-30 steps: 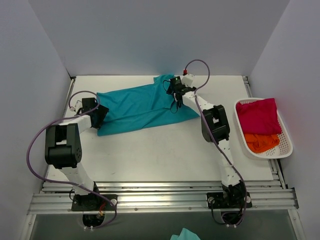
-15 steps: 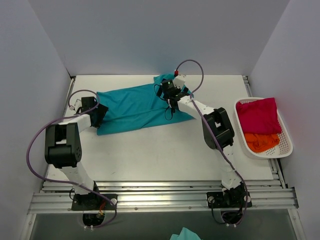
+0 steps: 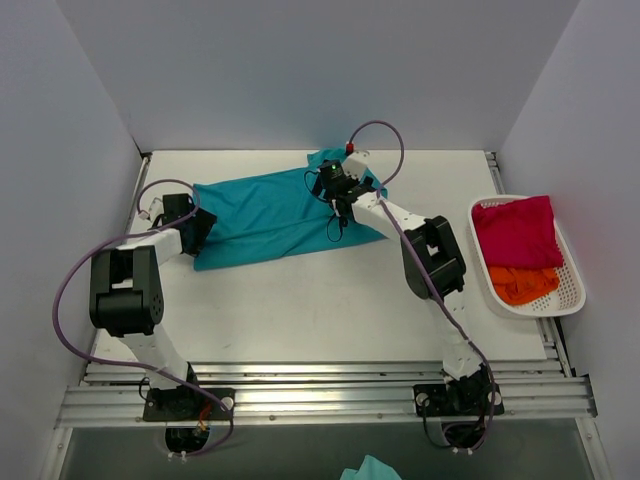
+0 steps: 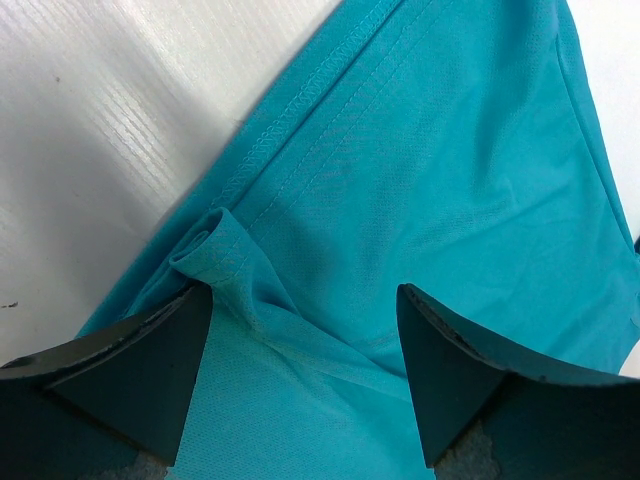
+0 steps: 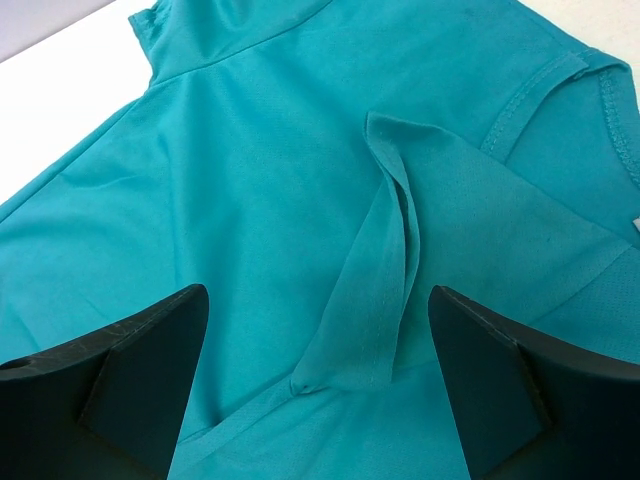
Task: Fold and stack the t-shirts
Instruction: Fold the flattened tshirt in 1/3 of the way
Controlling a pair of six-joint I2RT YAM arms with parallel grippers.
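Note:
A teal t-shirt (image 3: 270, 215) lies spread across the back of the table, creased and slanting down to the left. My left gripper (image 3: 200, 232) is at its left end. It stands open in the left wrist view (image 4: 300, 390), with a bunched hem fold (image 4: 215, 250) by the left fingertip. My right gripper (image 3: 335, 190) hovers over the shirt's right part, open (image 5: 320, 390), with a raised flap of teal cloth (image 5: 385, 280) lying between its fingers. A crimson t-shirt (image 3: 515, 232) and an orange t-shirt (image 3: 522, 284) sit crumpled in the basket.
The white slotted basket (image 3: 578, 285) stands at the table's right edge. Grey walls close in the left, back and right. Bare white table (image 3: 320, 310) lies between the shirt and the arm bases. A scrap of teal cloth (image 3: 368, 470) shows below the front rail.
My right arm has swung left from the shirt's collar end to a spot further over the cloth. The left arm has stayed put; the shirt's right end has shifted a little to the left.

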